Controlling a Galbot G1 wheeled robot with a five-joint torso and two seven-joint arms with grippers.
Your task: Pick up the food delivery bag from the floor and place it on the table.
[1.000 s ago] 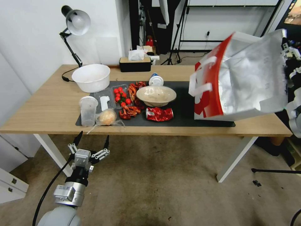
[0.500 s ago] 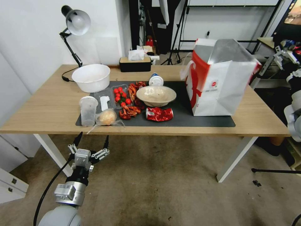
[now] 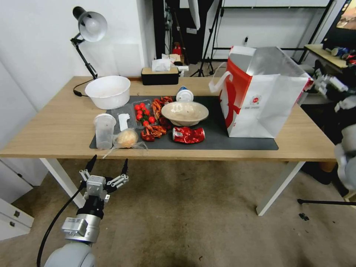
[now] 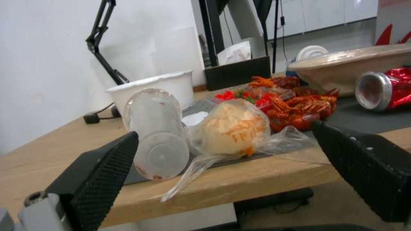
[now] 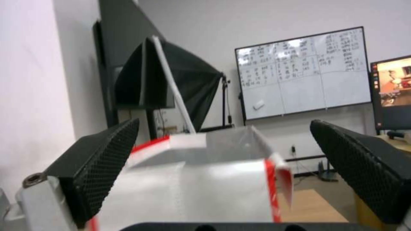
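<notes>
The long light-wood table [image 3: 55,126] on white legs stands on the stained beige carpet [image 3: 193,218] and carries a dark grey mat [image 3: 215,142]. The food delivery bag [image 3: 259,96] stands upright on the mat's right end. Left of it on the mat lie a tan bowl [image 3: 184,113], a crushed red can [image 3: 188,134], crayfish [image 3: 152,131], a tomato tray [image 3: 142,111], a bagged bun [image 3: 127,138] and a clear cup [image 3: 104,130]. A white bowl [image 3: 107,91], a tissue box [image 3: 159,76] and a lamp [image 3: 87,40] stand on bare wood at the far side.

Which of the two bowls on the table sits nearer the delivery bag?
The tan shallow bowl on the dark mat, directly beside the food delivery bag. The white deep bowl stands farther off at the table's far left, by the lamp.
</notes>
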